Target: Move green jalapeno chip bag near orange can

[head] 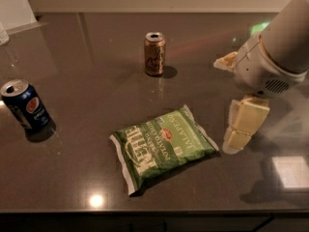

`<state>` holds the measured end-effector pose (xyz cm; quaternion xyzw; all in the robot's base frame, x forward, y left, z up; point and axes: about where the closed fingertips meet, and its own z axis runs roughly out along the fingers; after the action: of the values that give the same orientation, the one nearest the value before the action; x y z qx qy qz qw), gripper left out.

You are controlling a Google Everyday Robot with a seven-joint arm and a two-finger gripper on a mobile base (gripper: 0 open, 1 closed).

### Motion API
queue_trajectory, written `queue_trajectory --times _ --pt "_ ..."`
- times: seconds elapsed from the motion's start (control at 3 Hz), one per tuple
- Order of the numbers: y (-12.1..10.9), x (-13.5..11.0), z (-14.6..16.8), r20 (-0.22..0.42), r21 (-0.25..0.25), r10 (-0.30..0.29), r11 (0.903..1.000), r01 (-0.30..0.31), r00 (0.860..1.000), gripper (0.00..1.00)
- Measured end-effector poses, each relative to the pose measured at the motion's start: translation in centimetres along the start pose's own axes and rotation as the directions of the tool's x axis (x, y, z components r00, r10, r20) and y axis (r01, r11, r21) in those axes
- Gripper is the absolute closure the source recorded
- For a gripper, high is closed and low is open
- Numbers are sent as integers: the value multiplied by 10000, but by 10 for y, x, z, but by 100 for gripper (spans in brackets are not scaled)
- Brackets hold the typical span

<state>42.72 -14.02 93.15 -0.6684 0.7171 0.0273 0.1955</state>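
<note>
The green jalapeno chip bag (164, 146) lies flat on the dark table, front centre, with white "Kettle" lettering facing up. The orange can (154, 53) stands upright behind it, well apart from the bag. My gripper (232, 96) hangs on the white arm at the right, just right of the bag's right end and above the table. Its jaws stand apart, with one pale finger (244, 124) low beside the bag and the other (225, 62) farther back. It holds nothing.
A dark blue Pepsi can (26, 105) stands at the left. The dark table (87, 42) has its front edge just below the bag. A pale object shows at the far left corner (17, 6). Light patches reflect on the table at the right.
</note>
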Motion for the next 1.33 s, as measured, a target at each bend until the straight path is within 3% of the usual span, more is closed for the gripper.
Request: queue_trajectory --times 0.33,1.0,1.33 --pt "8 -20 39 532 -351 -475 9982 494 9975 0" --pt "27 -42 95 1159 -1045 -699 9911 821 9908 0" --pt "31 -47 111 1218 -1265 -740 9879 894 9898 17"
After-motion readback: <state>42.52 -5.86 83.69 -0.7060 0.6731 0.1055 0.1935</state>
